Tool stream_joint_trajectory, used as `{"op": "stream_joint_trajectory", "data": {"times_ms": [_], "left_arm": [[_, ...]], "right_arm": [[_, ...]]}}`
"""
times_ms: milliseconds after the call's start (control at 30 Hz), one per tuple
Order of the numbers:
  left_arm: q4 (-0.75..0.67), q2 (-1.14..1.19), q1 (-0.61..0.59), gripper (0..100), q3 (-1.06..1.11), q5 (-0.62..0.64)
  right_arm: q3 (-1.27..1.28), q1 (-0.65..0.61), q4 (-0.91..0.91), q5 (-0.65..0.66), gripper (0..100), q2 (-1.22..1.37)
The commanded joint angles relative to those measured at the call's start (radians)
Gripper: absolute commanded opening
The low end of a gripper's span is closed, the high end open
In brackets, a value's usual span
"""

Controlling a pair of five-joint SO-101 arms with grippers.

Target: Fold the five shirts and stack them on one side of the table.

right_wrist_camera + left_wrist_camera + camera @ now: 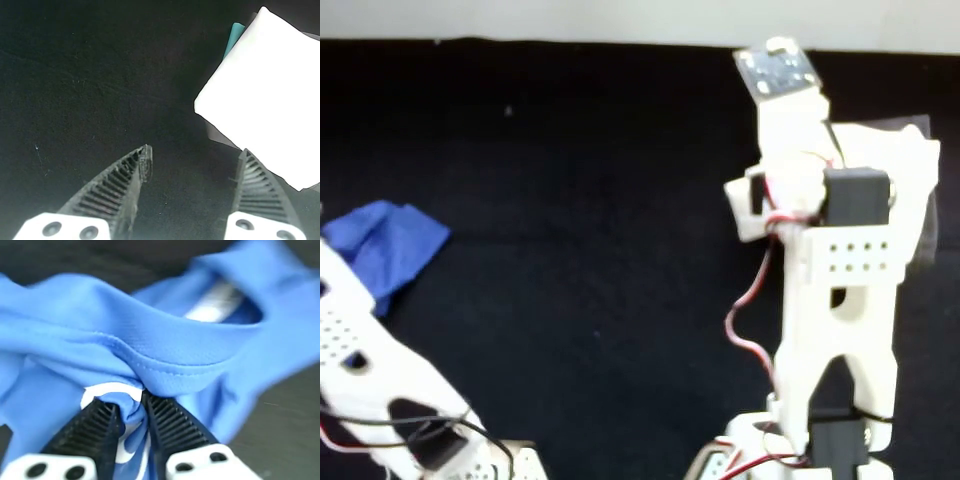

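1. Left gripper [142, 399]: jaws clamped on a bunched fold of the blue shirt [175, 350], at the left side of the table [600, 200].
2. Right gripper [195, 152]: jaws apart, over the table.
3. Folded white shirt [270, 95]: just beyond the right gripper, not touching it; the teal edge [234, 37] beneath is possibly another shirt.

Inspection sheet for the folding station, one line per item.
Surface: black table.
Job's things: blue shirt, crumpled, near the left arm; white folded shirt with a teal edge showing under it.
Clutter: nothing seen.
Grippers: left gripper jaws shut on the blue shirt; right gripper jaws open over the table beside the white folded shirt.
Cables: red wire and black wires on the arms.
Surroundings: pale wall behind the table.
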Motion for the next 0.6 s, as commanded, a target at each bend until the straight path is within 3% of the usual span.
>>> {"op": "stream_joint_trajectory", "data": {"times_ms": [0,167,333,467,567], "left_arm": [[0.018,-0.295,0.203,1,0.228,0.046],[0.0,-0.69,0.599,1,0.679,0.115],[-0.167,-0.94,0.961,1,0.937,0.158],[-0.193,-0.969,1.087,13,1.007,0.163],[-0.166,-0.981,1.063,23,0.99,0.161]], "right_arm": [[0.002,-0.004,0.002,-0.011,26.6,-0.035],[0.002,-0.004,-0.001,-0.011,26.6,-0.033],[0.002,-0.004,-0.021,-0.011,26.6,-0.033],[0.002,-0.004,-0.022,-0.011,26.6,-0.033],[0.002,-0.004,-0.022,-0.011,26.6,-0.033]]}}
